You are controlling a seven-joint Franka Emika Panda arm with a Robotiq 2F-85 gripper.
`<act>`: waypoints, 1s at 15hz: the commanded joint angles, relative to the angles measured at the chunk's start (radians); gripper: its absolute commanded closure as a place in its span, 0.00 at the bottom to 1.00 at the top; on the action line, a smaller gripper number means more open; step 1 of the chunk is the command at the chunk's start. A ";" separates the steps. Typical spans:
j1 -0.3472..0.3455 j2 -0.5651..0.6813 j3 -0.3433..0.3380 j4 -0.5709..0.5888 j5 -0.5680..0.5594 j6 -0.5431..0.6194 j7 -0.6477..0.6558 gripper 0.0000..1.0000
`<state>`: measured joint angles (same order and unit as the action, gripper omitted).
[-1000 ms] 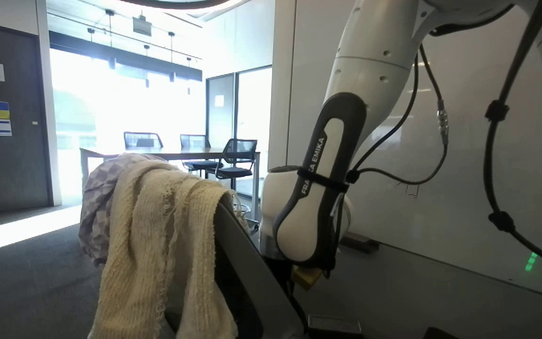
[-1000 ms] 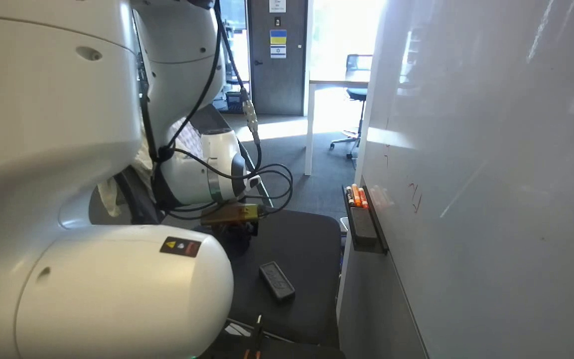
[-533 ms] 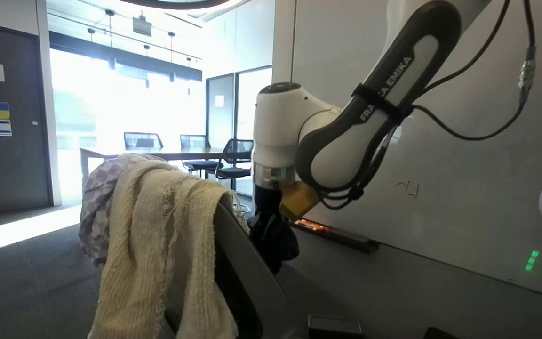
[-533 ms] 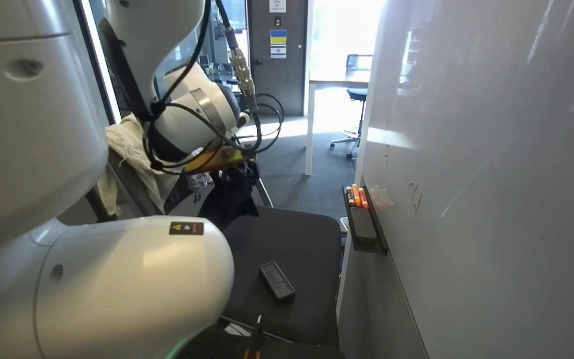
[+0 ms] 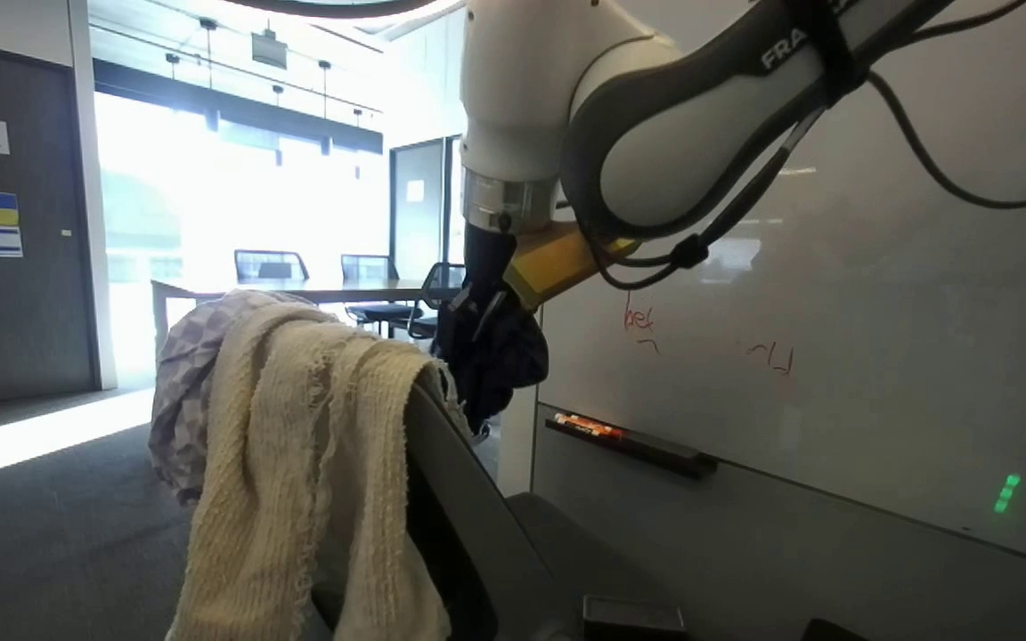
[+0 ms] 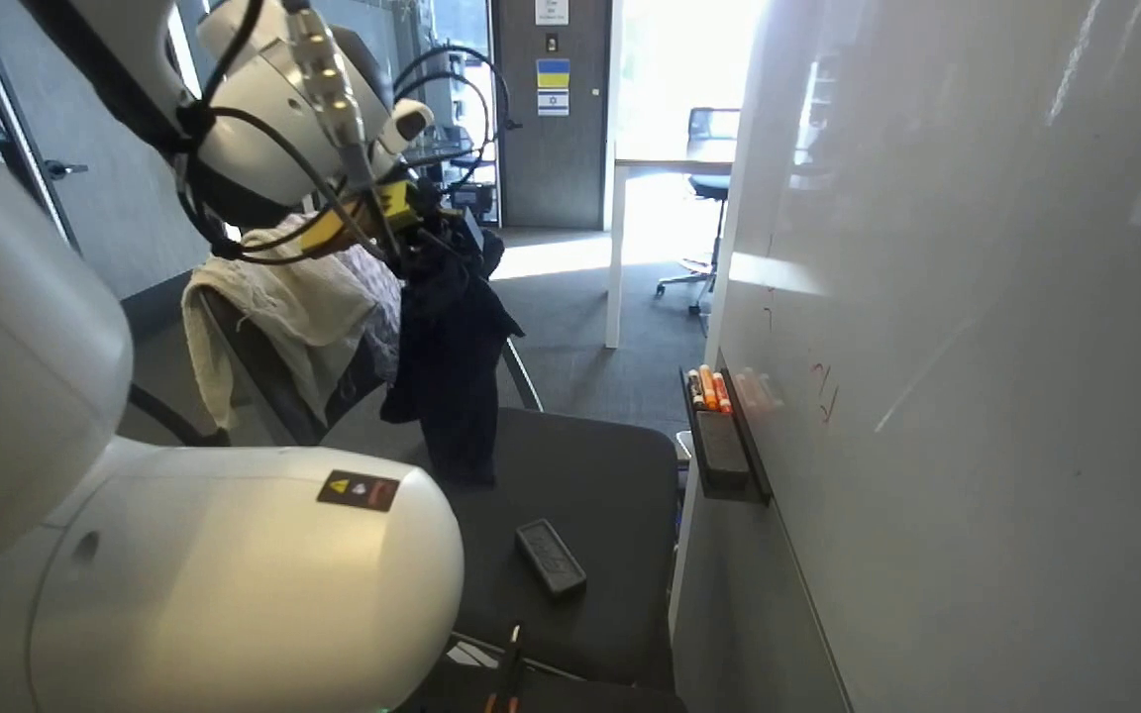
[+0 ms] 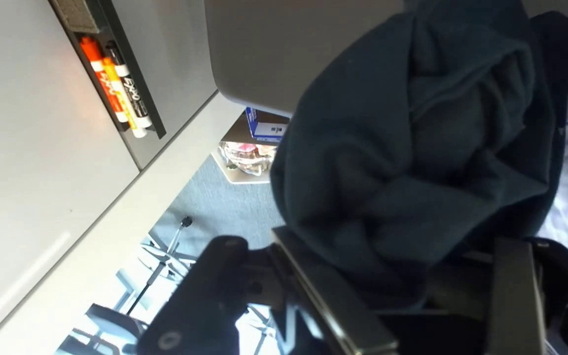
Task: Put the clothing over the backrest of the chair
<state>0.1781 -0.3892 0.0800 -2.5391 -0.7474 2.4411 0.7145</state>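
Navy clothing (image 6: 450, 371): hangs bunched on the seat side of the backrest (image 5: 451, 463), not yet across it; its tail dangles above or before the seat (image 6: 580, 465), touching or apart I cannot tell.
Gripper (image 7: 409, 276): clamped on this navy cloth, folds bulging out beyond the grip.
Crossing: too low a pass likely jams the tail against the backrest, so the cloth crumples there instead of going over.
Letting go: with most weight on the seat side, the piece probably slides down towards the eraser (image 6: 551, 560).
Bundle: tightly gathered, so it may drop as a lump rather than spread.
Cream garment (image 5: 277, 445): draped over the backrest; its loose fringe could snag and be dragged off, perhaps with the patterned garment (image 5: 188, 383) beside it.
Pinch point: buried in folds in the wrist view.
Dark on dark: in an exterior view the navy wad (image 5: 502, 356) blends into the gripper.
Cream hem (image 5: 246, 614): runs out of frame at the bottom there.
Backrest top: mostly covered, its bare room unclear.
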 commanded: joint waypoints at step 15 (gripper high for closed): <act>0.042 -0.215 0.350 0.041 0.488 0.178 -0.035 0.88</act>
<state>0.1936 -0.6553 0.3982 -2.5205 -0.3456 2.5274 0.7142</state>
